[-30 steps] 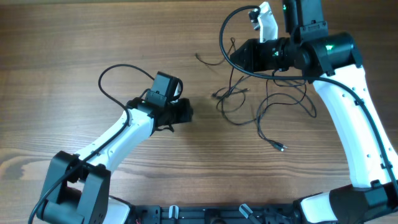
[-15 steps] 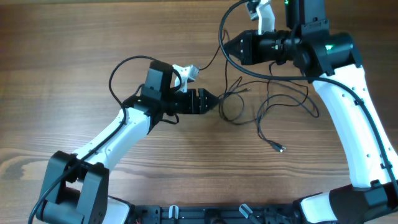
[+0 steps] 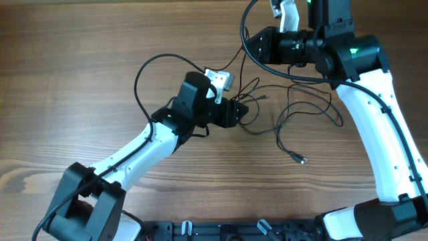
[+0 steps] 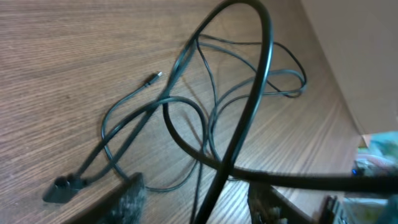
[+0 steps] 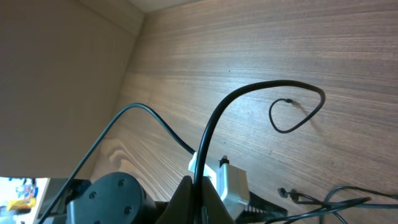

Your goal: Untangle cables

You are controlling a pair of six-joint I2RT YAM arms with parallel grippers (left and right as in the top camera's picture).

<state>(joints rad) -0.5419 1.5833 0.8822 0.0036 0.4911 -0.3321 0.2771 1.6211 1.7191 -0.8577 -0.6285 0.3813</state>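
Note:
The cables [image 3: 279, 127] are thin black cords spread in loose loops on the wood table right of centre, with one plug end [image 3: 301, 158] lying in front. My left gripper [image 3: 239, 111] is open at the left edge of the loops. In the left wrist view its fingers [image 4: 196, 202] straddle thin strands [image 4: 149, 102] on the table, with a plug [image 4: 62, 186] beside the left finger. My right gripper [image 3: 257, 47] is raised at the back and shut on one cable. In the right wrist view that cable [image 5: 273, 87] arcs up from the shut fingers [image 5: 199, 190].
A thick black arm cable [image 3: 242, 37] loops beside the right gripper and the lifted cable crosses the left wrist view [image 4: 249, 106]. The left arm's white camera mount [image 5: 227, 183] shows just below the right gripper. Bare wood table [image 3: 80, 60] extends to the left.
My left arm has swung right and forward until its open gripper reached the cable loops. My right gripper has risen slightly, drawing one strand up from the table.

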